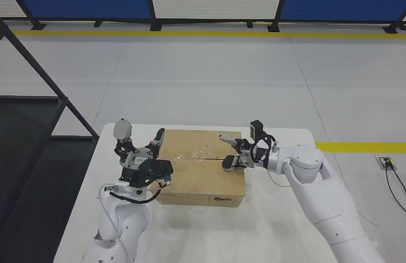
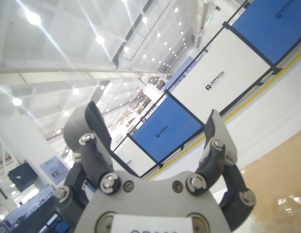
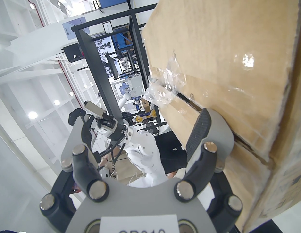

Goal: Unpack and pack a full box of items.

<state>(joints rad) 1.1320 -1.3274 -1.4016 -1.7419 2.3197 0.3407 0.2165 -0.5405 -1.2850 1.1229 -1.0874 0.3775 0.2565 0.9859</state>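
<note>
Found cardboard box closed on the surface, toward the far edge, about midway between left and right edges. Noted flaps down, with centre seam running left to right under clear tape, a crumpled, lifted patch partway along. Logged right claw at the box's right end, spread wide, one finger seemingly laid against the box top right at the seam, the other up above the box in open air. Logged left claw at the box's left end, likewise spread, pinching nothing, pointed up and away from the cardboard. Judged step in hand: opening the taped top, with unpacking not yet begun. To do it well: work a fingertip under the flap edge at the seam's end rather than pressing down on it; pull along the seam, not across, to tear the tape instead of stretching it; failing that, start from the loose crumpled patch. Brace the left end with the left claw to stop sliding across the surface. Keep pulls short and low to spare the cardboard.
</note>
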